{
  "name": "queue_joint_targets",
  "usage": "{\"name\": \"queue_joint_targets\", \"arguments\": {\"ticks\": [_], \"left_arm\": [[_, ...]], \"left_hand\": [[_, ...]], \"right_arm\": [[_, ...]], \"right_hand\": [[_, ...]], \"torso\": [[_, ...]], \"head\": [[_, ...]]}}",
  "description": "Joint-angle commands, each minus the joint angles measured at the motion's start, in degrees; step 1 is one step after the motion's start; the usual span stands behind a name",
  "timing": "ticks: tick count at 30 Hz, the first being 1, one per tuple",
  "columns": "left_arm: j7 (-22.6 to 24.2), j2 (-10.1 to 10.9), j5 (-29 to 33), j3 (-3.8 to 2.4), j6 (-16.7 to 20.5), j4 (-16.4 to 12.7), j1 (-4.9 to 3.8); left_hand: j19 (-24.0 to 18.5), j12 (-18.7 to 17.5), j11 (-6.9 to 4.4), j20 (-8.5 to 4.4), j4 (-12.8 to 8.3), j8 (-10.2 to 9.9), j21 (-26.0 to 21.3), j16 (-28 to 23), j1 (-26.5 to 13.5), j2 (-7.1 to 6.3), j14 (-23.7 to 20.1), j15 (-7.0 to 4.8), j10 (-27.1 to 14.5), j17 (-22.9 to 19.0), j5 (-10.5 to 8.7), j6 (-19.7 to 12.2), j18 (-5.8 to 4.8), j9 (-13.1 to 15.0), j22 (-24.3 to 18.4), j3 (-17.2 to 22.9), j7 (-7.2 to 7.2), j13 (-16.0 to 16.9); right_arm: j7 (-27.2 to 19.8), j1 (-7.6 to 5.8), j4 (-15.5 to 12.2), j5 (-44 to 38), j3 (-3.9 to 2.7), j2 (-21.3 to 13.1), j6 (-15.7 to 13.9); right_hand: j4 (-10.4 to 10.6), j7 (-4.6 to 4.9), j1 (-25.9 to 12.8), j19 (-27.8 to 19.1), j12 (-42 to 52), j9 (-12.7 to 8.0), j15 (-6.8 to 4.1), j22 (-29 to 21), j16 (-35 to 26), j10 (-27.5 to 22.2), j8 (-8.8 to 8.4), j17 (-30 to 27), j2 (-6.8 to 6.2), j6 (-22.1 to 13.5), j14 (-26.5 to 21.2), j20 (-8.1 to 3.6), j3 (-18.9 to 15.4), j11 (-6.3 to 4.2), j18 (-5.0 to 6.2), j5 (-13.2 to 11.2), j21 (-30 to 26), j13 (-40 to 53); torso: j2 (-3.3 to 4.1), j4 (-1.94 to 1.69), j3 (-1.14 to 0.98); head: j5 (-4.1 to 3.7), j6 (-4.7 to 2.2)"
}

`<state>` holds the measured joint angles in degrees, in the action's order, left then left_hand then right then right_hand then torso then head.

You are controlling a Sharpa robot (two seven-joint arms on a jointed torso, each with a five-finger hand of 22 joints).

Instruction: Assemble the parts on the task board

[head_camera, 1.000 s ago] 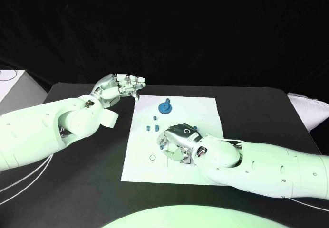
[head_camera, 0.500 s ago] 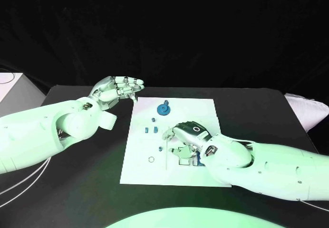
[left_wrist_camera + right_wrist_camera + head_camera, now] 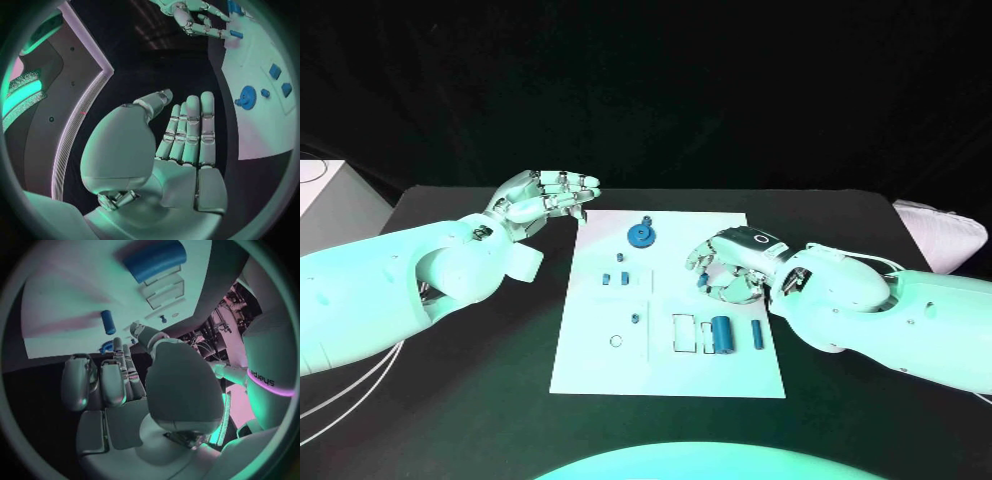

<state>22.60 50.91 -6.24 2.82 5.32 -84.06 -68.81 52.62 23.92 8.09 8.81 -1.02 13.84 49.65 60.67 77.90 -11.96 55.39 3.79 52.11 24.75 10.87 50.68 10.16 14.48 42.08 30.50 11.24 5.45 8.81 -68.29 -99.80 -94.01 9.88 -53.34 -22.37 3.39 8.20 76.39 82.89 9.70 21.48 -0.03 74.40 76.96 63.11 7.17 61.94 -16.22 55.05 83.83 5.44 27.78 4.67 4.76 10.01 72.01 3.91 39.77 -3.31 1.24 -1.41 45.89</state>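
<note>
Right hand (image 3: pixel 730 268) now lifted off the white board (image 3: pixel 596 350), fingers curled, empty; blue cylinder (image 3: pixel 723 333) left seated beside it. Left hand (image 3: pixel 545 193) idle, loosely curled, holding nothing.

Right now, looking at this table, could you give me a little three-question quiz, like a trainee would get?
1. True or false: the left hand rests on the board.
2. The round blue part lies at which end of the board? A) far end B) near end C) off the board
3. Fill in: the right hand holds ____.

Key
1. False: it hangs over the black table, beside the board's far left corner.
2. A
3. Nothing: it is over the board's right side, fingers curled, with the blue cylinder lying on the board just nearer the robot.
</note>
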Motion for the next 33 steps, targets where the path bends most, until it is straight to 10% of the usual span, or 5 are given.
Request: {"name": "queue_joint_targets", "arguments": {"ticks": [1,11,33], "left_arm": [[0.53,-0.06,0.41,-0.03,-0.94,-0.08,0.15],[0.45,-0.11,0.43,-0.02,-1.25,-0.03,0.44],[0.1,0.07,0.43,-0.02,-1.44,0.0,0.51]], "left_hand": [[0.18,0.19,-0.03,0.25,0.04,0.33,-0.34,0.04,0.4,0.03,-0.45,0.04,-0.48,-0.1,-0.31,-0.28,0.37,-0.09,-0.11,-0.25,0.04,-0.08],[0.19,0.23,-0.03,0.26,0.06,0.36,-0.37,0.04,0.4,0.03,-0.47,0.04,-0.5,-0.11,-0.32,-0.29,0.37,-0.09,-0.13,-0.3,0.03,-0.08],[0.2,0.31,-0.03,0.27,0.11,0.48,-0.43,0.06,0.43,0.15,-0.49,0.05,-0.56,-0.14,-0.32,-0.2,0.37,-0.07,-0.17,-0.32,0.01,-0.08]], "right_arm": [[-2.18,-0.26,0.19,0.23,0.0,-0.65,4.26],[0.38,-0.38,1.88,-3.1,0.06,-0.1,5.27],[3.64,0.15,3.33,-5.45,0.16,1.95,0.38]], "right_hand": [[-0.08,-0.25,0.27,0.31,-0.23,-0.11,-0.07,0.21,0.41,-0.53,-0.36,0.19,-0.28,0.08,1.16,0.09,-0.93,0.08,-0.61,0.35,0.27,-0.04],[0.5,-0.56,1.65,0.3,0.2,-0.17,-0.04,0.43,0.73,-1.44,-0.65,0.01,0.78,0.22,1.03,0.16,-4.77,0.13,-0.61,0.1,0.28,0.05],[1.88,-0.18,3.53,0.37,1.33,-0.17,-0.01,0.75,1.16,-0.21,-0.07,-0.17,1.85,2.86,0.96,0.2,-0.31,0.14,-0.62,-1.69,0.33,0.03]], "torso": [[0.07,-0.01,-0.06],[0.09,-0.1,-0.02],[0.02,-0.08,0.0]], "head": [[-0.09,-0.01],[-0.31,-0.03],[-0.26,0.12]]}}
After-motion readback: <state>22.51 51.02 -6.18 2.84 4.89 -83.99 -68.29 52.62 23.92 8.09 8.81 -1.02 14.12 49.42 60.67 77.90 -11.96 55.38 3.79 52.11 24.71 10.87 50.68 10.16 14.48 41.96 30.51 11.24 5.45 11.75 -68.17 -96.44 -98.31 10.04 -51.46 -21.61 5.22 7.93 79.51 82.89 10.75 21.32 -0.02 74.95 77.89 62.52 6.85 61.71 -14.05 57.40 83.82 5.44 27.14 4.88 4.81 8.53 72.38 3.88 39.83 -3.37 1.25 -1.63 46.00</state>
